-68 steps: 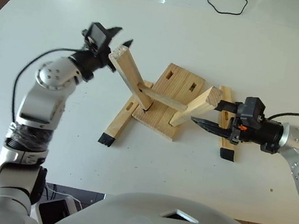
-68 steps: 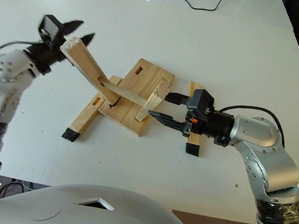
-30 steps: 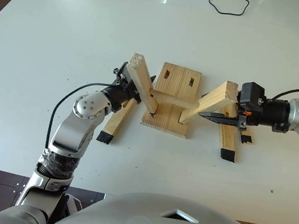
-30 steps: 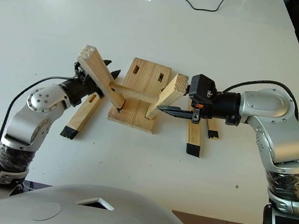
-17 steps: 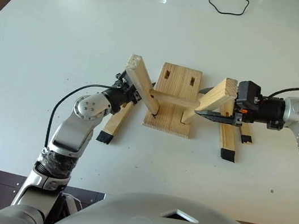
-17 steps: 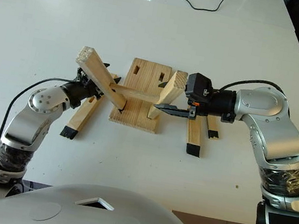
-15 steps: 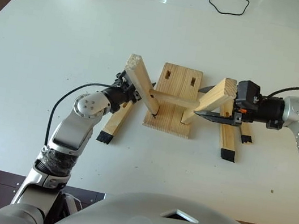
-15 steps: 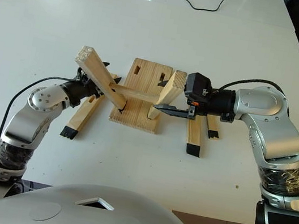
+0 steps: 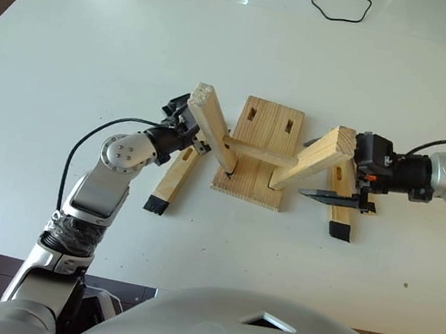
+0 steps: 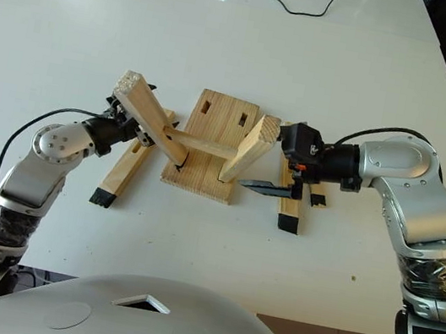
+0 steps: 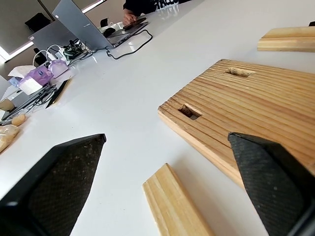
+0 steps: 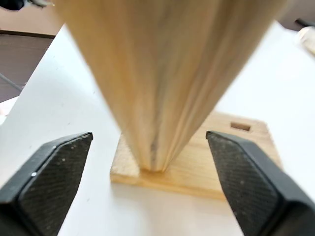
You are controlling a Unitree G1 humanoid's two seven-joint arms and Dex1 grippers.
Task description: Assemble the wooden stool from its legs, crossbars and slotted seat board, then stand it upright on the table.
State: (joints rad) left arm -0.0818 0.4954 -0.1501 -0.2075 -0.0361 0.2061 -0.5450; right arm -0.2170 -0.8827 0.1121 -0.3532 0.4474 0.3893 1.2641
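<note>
1. Eye views: H-frame stands tilted on board (image 9: pixel 270 115), mid-bench (image 9: pixel 98 43). It's L leg (image 9: pixel 212 127) + R leg (image 9: pixel 314 158) joined by crossbar (image 9: pixel 260 151), feet on board's near half, prob. being seated there.
   - L pincer (image 9: pixel 183 126) open, just beside L leg, holding nothing. Likely a brace vs. tipping; contact unclear.
   - R pincer (image 9: pixel 315 181) open, straddling R leg well above its foot.
   - L spare (image 9: pixel 171 177) and R spare (image 9: pixel 338 214) lie flat either side of board, prob. for later.
2. L wrist view: fingers (image 11: pixel 59 177) wide apart, nothing between. Two slots (image 11: pixel 189 110) in view are empty.
3. R wrist view: R leg runs between fingers (image 12: pixel 54 172) w/ gaps both sides, so not gripped. Foot meets board nr its edge.
</note>
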